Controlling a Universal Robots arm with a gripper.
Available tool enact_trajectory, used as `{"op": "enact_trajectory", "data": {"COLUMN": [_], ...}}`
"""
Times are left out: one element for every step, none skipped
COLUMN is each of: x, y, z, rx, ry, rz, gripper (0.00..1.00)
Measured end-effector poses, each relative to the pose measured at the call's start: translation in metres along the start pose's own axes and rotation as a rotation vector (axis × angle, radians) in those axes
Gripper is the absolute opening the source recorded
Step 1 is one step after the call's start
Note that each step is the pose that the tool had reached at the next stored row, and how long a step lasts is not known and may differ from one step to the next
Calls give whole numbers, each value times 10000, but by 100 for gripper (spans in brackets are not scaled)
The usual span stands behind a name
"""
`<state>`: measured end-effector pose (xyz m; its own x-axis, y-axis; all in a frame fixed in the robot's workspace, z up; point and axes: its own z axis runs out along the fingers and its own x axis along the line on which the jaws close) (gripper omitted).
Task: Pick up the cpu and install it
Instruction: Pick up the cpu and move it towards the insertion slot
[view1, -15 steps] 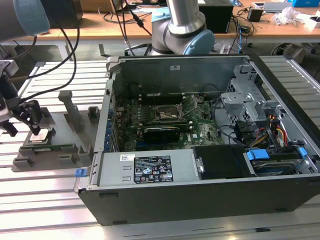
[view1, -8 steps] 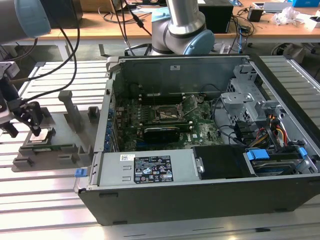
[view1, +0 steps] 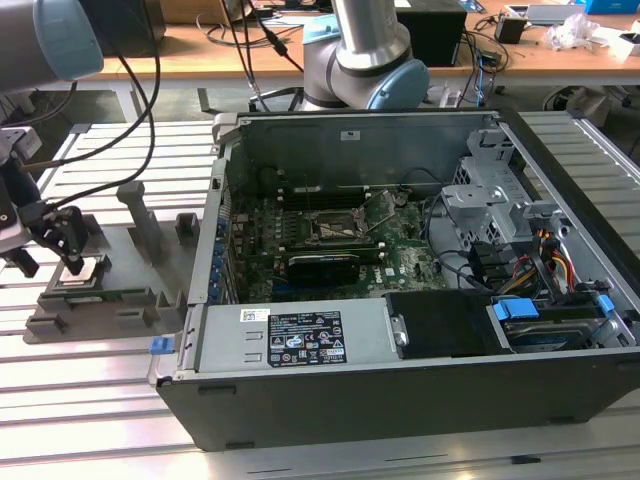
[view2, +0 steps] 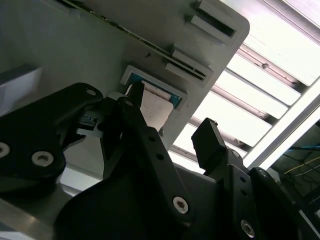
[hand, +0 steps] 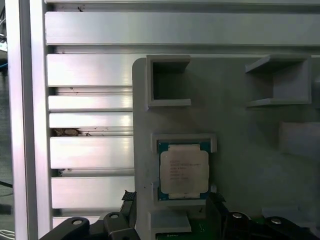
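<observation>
Silver-topped, green-rimmed square cpu (hand: 183, 171) flat in a shallow recess of the grey plastic holder tray (hand: 240, 125), not yet lifted. Black two-finger gripper (hand: 171, 199) poised low over it, jaws released and spread wide, one to each side of the chip, gripping nothing. Between the jaws, the chip's bare metal top; whether either fingertip (view2: 134, 94) touches its edge, impossible to tell. Well beyond the jaws, open black-and-grey computer case (view1: 400, 400) on the slatted aluminium table (view1: 100, 400).

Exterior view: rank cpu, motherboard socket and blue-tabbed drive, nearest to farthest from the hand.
1. cpu, in the grey holder beside the open hand, exterior view's left.
2. motherboard socket, middle of the case.
3. blue-tabbed drive, case corner at the exterior view's right.
</observation>
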<state>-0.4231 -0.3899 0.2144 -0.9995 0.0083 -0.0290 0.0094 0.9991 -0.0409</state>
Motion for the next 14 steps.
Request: {"op": "enact_trajectory", "data": {"x": [-8,-17,-32,-41,-53,-65,-73,-81,-95,-118,-143,-158,-171,-172], "y": [5,11,29,46,67,82,91,100,116,140,157,167,176,177], "z": [2,3,6,11,23,32,37,42,55,73,82,90,102,112], "rx": [0,-1,-3,-5,-9,-12,-13,-14,-15,-19,-21,-24,-28,-29], "ry": [-1,-2,-4,-7,-13,-17,-19,-20,-21,-26,-8,54,139,148], "rz": [-9,-32,-112,-175,-309,-400,-439,-477,-539,-638,-717,-760,-798,-812], "gripper": [66,66,66,66,66,66,66,66,66,66,66,66,66,66]}}
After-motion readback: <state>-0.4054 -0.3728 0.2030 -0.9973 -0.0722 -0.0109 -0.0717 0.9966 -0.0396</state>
